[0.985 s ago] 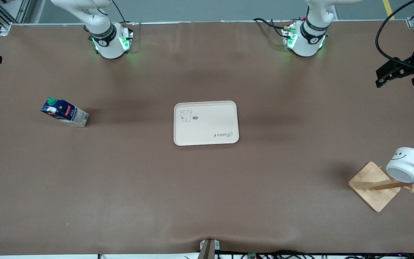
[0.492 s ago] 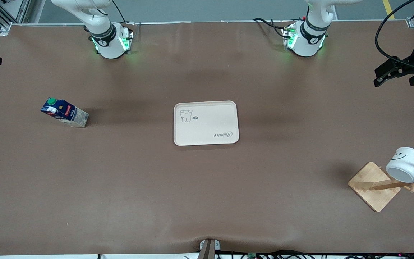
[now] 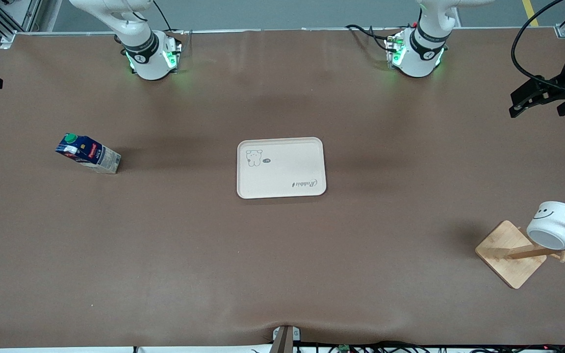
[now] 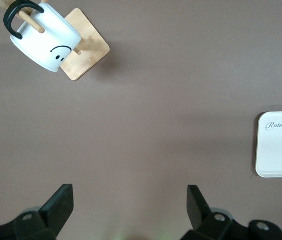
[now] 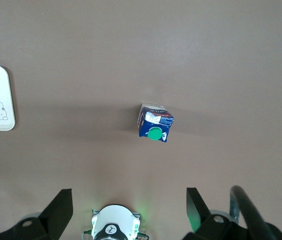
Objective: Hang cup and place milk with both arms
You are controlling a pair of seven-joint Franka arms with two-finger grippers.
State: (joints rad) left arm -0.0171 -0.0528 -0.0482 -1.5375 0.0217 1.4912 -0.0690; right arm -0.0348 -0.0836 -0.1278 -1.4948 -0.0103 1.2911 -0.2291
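Milk [image 3: 88,153] upright, cap up, toward the right arm's end of the worktop [image 3: 282,274]; right claw [image 5: 126,210] spread, high over it. Cup [image 3: 554,224] hangs tilted on wooden rack [image 3: 513,252]; left claw [image 4: 130,210] spread, well apart, empty.

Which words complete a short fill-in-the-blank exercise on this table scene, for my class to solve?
1. The cup hangs by its handle on a peg of the wooden ____.
2. The milk has a round cap coloured ____.
3. The left gripper and the right gripper both have their fingers ____.
4. The tray has a printed picture of a ____ on it.

Missing words: rack; green; open; rabbit
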